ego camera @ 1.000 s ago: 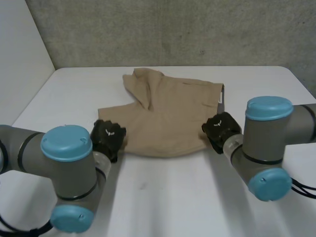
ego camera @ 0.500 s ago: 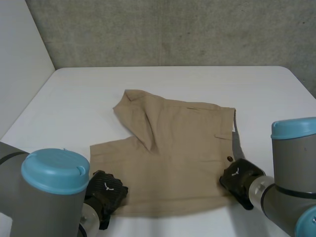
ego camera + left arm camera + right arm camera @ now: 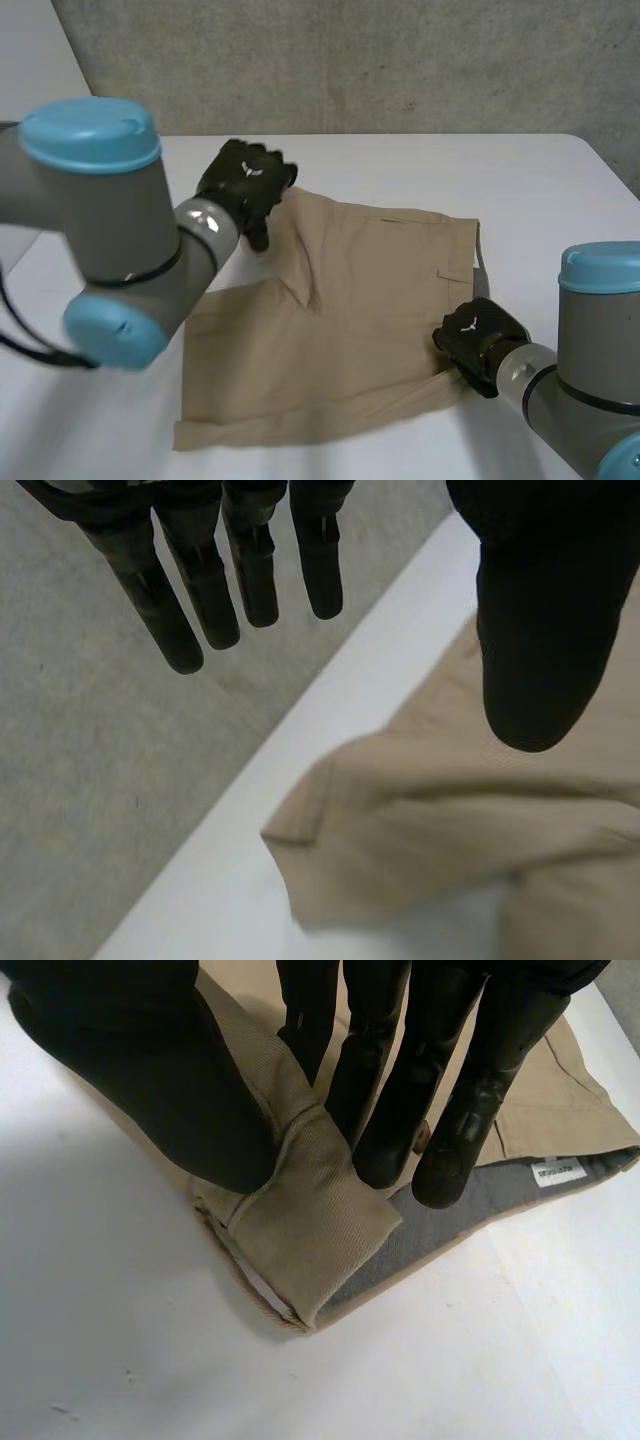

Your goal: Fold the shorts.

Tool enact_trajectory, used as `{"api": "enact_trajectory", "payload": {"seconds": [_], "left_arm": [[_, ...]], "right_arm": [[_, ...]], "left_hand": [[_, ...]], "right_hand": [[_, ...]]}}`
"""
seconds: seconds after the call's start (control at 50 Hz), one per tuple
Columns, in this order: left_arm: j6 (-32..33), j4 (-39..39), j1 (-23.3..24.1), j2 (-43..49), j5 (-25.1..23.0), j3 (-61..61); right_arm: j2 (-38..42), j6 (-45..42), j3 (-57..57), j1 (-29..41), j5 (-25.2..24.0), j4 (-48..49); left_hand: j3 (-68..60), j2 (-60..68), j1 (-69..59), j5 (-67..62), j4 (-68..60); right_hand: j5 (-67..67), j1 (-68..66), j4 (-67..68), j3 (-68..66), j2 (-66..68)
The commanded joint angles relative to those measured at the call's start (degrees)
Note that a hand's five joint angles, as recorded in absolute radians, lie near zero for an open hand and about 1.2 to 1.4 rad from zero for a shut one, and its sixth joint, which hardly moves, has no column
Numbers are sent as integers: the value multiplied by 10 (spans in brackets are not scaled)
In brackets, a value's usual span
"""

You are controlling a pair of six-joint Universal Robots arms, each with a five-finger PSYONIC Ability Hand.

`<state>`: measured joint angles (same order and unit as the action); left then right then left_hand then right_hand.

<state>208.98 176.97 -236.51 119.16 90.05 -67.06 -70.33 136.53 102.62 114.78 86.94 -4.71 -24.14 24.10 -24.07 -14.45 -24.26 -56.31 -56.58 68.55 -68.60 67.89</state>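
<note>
Tan shorts [image 3: 350,300] lie spread on the white table [image 3: 530,190], with a leg folded over at the far left. My left hand [image 3: 245,185] hovers above that folded leg, raised off the cloth. In the left wrist view its fingers [image 3: 200,580] are straight and apart from the thumb, holding nothing, with the folded corner of the shorts [image 3: 440,830] below. My right hand [image 3: 478,338] is at the near right corner. In the right wrist view its thumb [image 3: 150,1080] and fingers pinch a fold of the shorts [image 3: 310,1210] there.
A grey wall [image 3: 350,60] rises behind the table's far edge. Bare white table [image 3: 120,1310] lies around the pinched corner. A small white label [image 3: 560,1171] shows on the grey inside of the waistband. My left arm [image 3: 110,230] reaches over the table's left side.
My left hand let go of the near left corner, opened and swung up to the far left leg. The shorts slid nearer. My right hand kept its pinch.
</note>
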Motion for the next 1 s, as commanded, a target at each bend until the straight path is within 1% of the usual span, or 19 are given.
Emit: {"api": "enact_trajectory", "payload": {"seconds": [0.02, 0.06, 0.14, 0.2, 0.26, 0.32, 0.34, 0.38, 0.4, 0.42, 0.46, 0.58, 0.7, 0.76, 0.78, 0.8, 0.84, 0.9, 1.0], "left_arm": [[6, -19, -28, 162, -39, 181], [19, -35, -33, 192, -40, 218], [75, -81, -47, 271, -49, 297], [101, -102, -49, 302, -50, 325], [106, -109, -52, 319, -50, 335], [106, -109, -59, 328, -48, 337], [105, -109, -62, 329, -47, 337], [105, -110, -63, 329, -44, 336], [107, -112, -64, 328, -39, 334], [107, -113, -64, 328, -36, 334], [107, -114, -67, 325, -22, 330], [102, -123, -77, 312, 75, 287], [86, -123, -81, 256, 90, 203], [65, -122, -80, 232, 89, 164], [58, -122, -80, 227, 89, 157], [43, -122, -77, 217, 88, 147], [27, -121, -76, 208, 88, 142], [4, -114, -75, 189, 87, 144], [-4, -75, -76, 170, 85, 145]], "right_arm": [[1, -1, 8, -1, -1, 10], [1, -1, 9, -1, -1, 10], [2, -1, 11, -1, -1, 11], [3, -1, 11, -2, -2, 13], [5, -1, 10, -2, -1, 21], [6, -1, 10, -2, -1, 25], [8, -1, 10, -2, -1, 26], [10, -1, 9, -2, -1, 26], [10, -1, 9, -2, -1, 27], [11, -1, 8, -3, -1, 27], [12, -2, 8, -3, -1, 27], [12, -2, 8, -6, 0, 26], [11, -2, 7, -6, 0, 26], [11, -2, 7, -5, -1, 26], [11, -2, 7, -5, 0, 26], [11, -2, 8, -5, 0, 26], [11, -2, 8, -5, -1, 26], [11, -2, 9, -4, 0, 26], [10, -2, 11, -5, 0, 26]], "left_hand": [[-63, 63, -63, -59, -61], [-61, 61, -62, -58, -60], [-59, 60, -60, -56, -58], [-58, 58, -58, -54, -56], [-64, 65, -65, -61, -63], [-239, 239, -239, -235, -237], [-366, 366, -366, -363, -365], [-457, 458, -458, -454, -456], [-549, 550, -550, -546, -548], [-559, 559, -559, -555, -557], [-559, 559, -559, -555, -557], [-559, 559, -559, -555, -557], [-559, 559, -559, -555, -557], [-432, 432, -432, -428, -430], [-368, 368, -368, -365, -367], [-222, 223, -223, -219, -221], [-115, 116, -116, -112, -114], [-100, 100, -100, -97, -98], [-96, 97, -97, -93, -95]], "right_hand": [[-137, -234, 114, -114, 121], [-137, -234, 114, -114, 121], [-137, -234, 114, -114, 121], [-137, -234, 114, -114, 121], [-137, -234, 114, -114, 121], [-137, -234, 114, -114, 121], [-137, -234, 114, -114, 121], [-137, -234, 114, -114, 121], [-137, -234, 114, -114, 121], [-137, -234, 114, -114, 121], [-137, -234, 114, -114, 121], [-137, -234, 114, -114, 121], [-137, -234, 114, -114, 121], [-137, -234, 114, -114, 121], [-137, -234, 114, -114, 121], [-137, -234, 114, -114, 121], [-137, -234, 114, -114, 121], [-137, -234, 114, -114, 121], [-137, -234, 114, -114, 121]]}}
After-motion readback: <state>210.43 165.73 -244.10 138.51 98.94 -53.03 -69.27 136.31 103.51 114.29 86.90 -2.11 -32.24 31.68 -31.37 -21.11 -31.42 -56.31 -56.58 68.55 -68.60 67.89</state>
